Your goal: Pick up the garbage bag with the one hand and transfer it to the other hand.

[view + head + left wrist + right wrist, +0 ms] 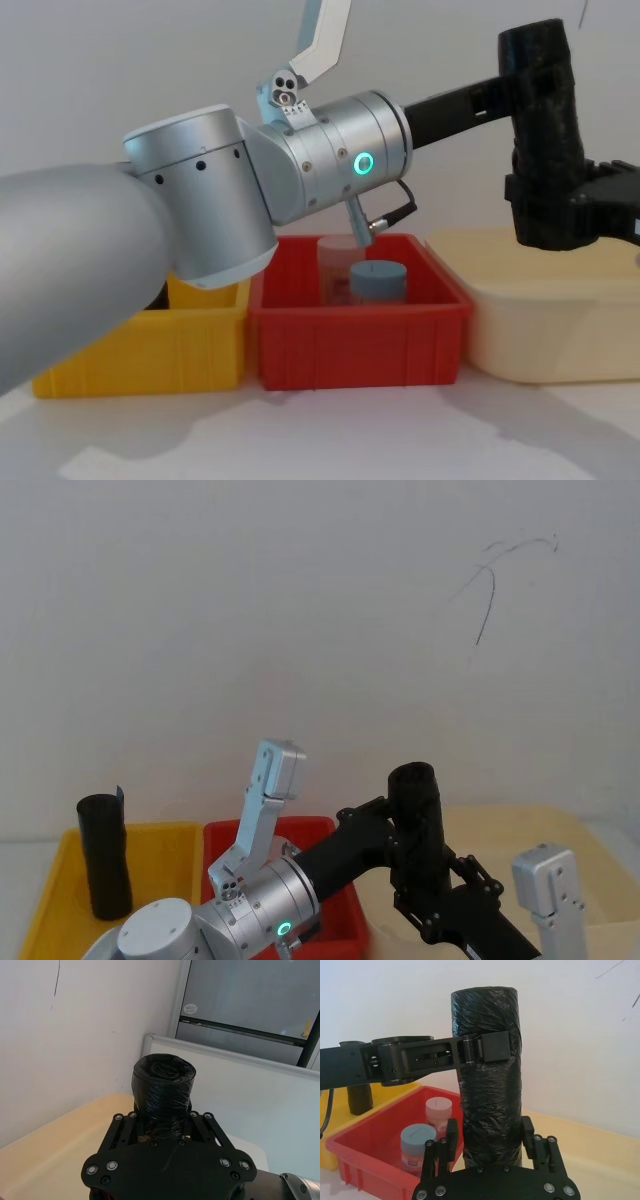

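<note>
- The left gripper [486, 1049] was clamped on the upper part of the garbage bag [490, 1105]
- The garbage bag was held upright in the air above the cream bin [520, 310]
- The right gripper [490, 1135] was set around its lower end; whether it gripped could not be told

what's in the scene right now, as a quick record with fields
garbage bag: upright, held in the air above the cream bin
left gripper: shut on the bag's upper part
right gripper: around the bag's lower part
red bin: two lidded jars inside
yellow bin: slimmer black roll standing in it
</note>
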